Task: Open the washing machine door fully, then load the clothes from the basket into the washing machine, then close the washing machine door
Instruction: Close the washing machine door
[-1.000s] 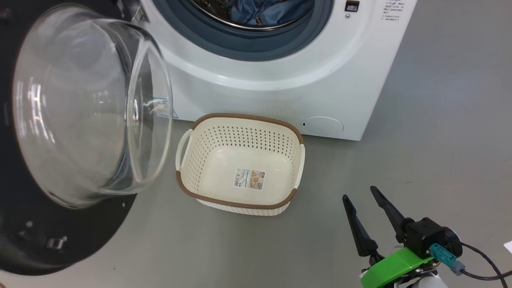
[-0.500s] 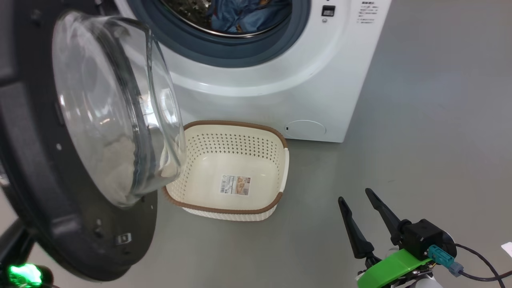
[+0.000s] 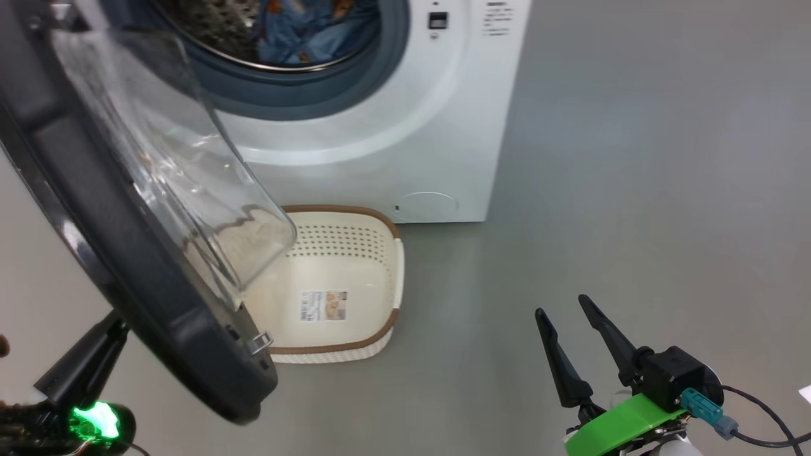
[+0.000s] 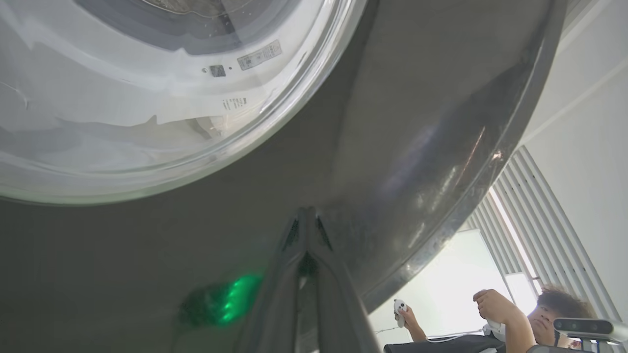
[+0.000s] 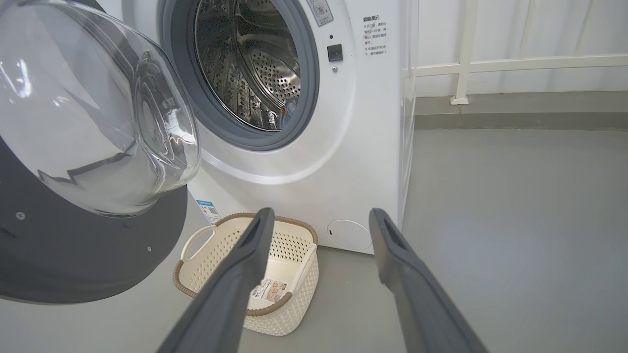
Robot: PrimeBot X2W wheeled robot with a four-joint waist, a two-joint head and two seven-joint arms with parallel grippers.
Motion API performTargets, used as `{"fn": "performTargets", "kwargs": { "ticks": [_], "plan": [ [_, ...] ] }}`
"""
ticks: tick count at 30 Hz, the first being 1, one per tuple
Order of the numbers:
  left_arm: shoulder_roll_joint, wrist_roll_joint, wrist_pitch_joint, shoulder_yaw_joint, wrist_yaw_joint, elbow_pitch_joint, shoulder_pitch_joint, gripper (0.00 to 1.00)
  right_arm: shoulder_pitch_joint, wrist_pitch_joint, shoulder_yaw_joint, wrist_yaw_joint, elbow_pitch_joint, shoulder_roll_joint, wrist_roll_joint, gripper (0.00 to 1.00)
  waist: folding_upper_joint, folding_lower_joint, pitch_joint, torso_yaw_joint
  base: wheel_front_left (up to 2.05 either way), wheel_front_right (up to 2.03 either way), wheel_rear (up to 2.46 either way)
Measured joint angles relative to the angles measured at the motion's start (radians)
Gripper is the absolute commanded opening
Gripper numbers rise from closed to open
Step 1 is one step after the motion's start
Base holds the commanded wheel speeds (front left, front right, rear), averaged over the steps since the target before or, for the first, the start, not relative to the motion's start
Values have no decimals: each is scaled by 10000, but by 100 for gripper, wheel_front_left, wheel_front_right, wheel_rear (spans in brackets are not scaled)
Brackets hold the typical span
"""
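The washing machine (image 3: 412, 126) stands open, with the clothes (image 3: 298, 31), blue printed fabric, lying in its steel drum. The washing machine door (image 3: 95, 253) hangs partly swung, its glass bowl (image 3: 177, 171) over the left end of the basket (image 3: 345, 209). The cream basket holds just a label. My left gripper (image 3: 114, 326) is shut, its tips pressed against the outer black face of the door (image 4: 417, 122); the left gripper (image 4: 307, 212) holds nothing. My right gripper (image 3: 561, 305) hangs open over the floor, right of the basket. In the right wrist view, the right gripper (image 5: 321, 212) frames the machine (image 5: 353, 147), the door (image 5: 73, 255) and the basket (image 5: 287, 318).
Grey floor (image 3: 633, 190) stretches to the right of the machine. A white railing (image 5: 490, 63) runs along the back wall. A person (image 4: 515, 318) holding hand controllers sits beyond the door's edge in the left wrist view.
The door has swung from nearly face-on to edge-on, towards the machine, with my left gripper coming into view behind it. The head camera has turned, shifting the scene left. The right gripper has moved a little.
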Motion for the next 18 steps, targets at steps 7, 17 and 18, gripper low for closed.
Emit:
{"fn": "performTargets", "kwargs": {
  "ticks": [7,17,18],
  "plan": [
    [-184,-130,-407,-364,8,-207,-30,0,44,0,-15,0,-198,2,73,100,0,0,148,-696,0,0,0],
    [-194,65,-1406,-554,-171,-224,-314,0,198,2,-10,0,-550,8,138,100,0,0,417,-1936,0,0,0],
    [-198,65,-1484,-566,-176,-224,-348,0,201,0,-10,0,-585,10,153,100,0,0,439,-2051,0,0,0]
  ]
}}
